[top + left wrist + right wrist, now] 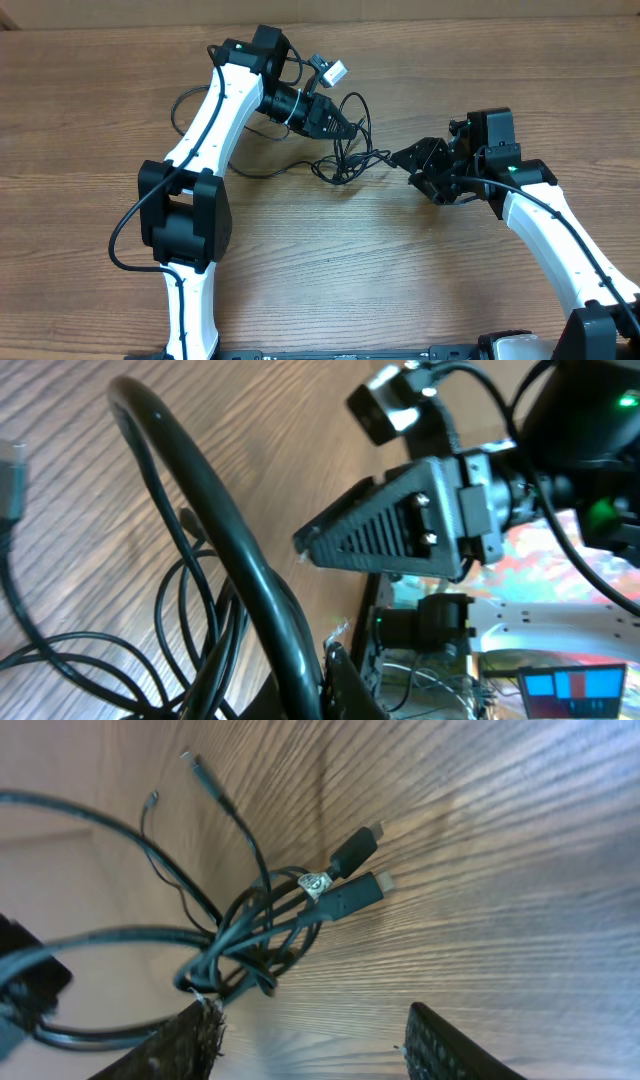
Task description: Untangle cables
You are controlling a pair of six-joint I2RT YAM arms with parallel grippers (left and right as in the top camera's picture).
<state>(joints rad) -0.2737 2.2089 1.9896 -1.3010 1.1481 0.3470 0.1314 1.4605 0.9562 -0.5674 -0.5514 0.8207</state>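
The cables hang as a loose black tangle above the wooden table between my two arms. My left gripper is shut on one strand at the tangle's upper edge. In the left wrist view that strand arcs up thick and close from the left gripper, with more loops behind. My right gripper stands open just right of the tangle. In the right wrist view its fingers flank bare wood, nothing between them, and the knot with two plug ends hangs just beyond the left finger.
The table is bare brown wood, with a paler strip along its far edge. My left arm's own wire loops out beside its elbow. The right gripper shows close in the left wrist view.
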